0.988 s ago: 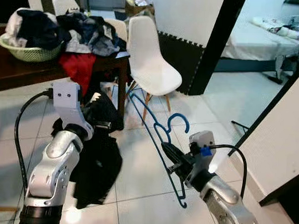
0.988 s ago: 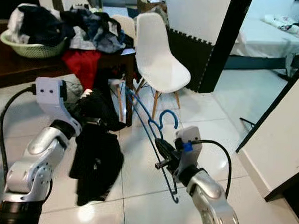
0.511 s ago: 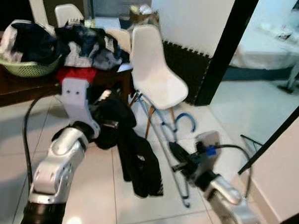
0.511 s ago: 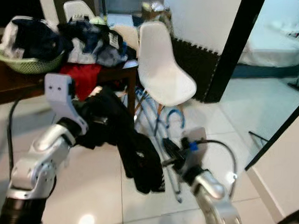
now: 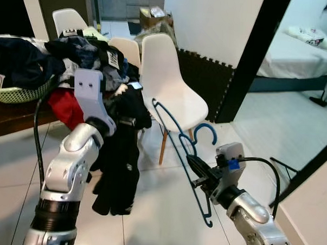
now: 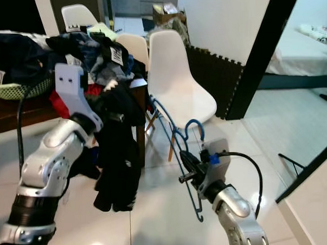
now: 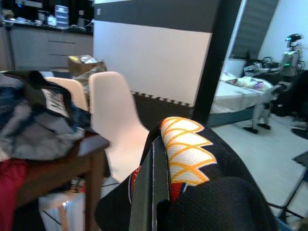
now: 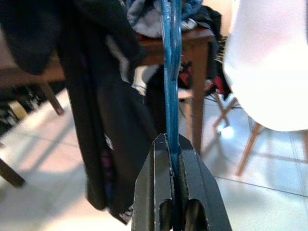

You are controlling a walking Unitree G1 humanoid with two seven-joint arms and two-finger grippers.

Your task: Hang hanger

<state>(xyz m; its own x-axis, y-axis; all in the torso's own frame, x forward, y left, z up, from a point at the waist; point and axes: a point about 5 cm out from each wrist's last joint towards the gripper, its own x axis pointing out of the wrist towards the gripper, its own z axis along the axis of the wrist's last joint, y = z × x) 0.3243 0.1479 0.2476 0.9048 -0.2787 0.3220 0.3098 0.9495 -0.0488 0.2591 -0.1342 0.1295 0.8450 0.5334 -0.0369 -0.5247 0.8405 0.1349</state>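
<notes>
- The right claw point(image 5: 197, 168) is pinched tight on the rod of a blue plastic hanger point(image 5: 178, 150); its wrist view shows the two black fingers point(image 8: 161, 183) closed with the blue bar squeezed between them.
- The hanger is held out in front of the robot at a slant, hook point(image 6: 194, 128) uppermost and near the wrist, the long bar running up toward the white chair point(image 5: 173, 90). I reckon it is carried that way to keep the hook free for catching on a rail.
- The left claw point(image 5: 123, 122) is raised at chest height and has a black garment point(image 5: 118, 164) draped over and gripped in it; the cloth hangs down clear of the tiled floor point(image 5: 159, 220), lifted, I'd guess, so it doesn't drag.
- Its wrist view shows dark fabric with an orange and white scale-like print point(image 7: 185, 154) bunched over the fingers, so I judge them closed on it, though the tips are buried in cloth.
- Behind, the dark wooden worktop point(image 5: 11, 124) carries a heap of clothes point(image 5: 90, 51) and a green laundry basket point(image 5: 18, 92).
- No rail or rack to hang on can be made out from here.
- The lower end of the hanger is thin against the tiles, and the garment's shape is lost in its folds.
</notes>
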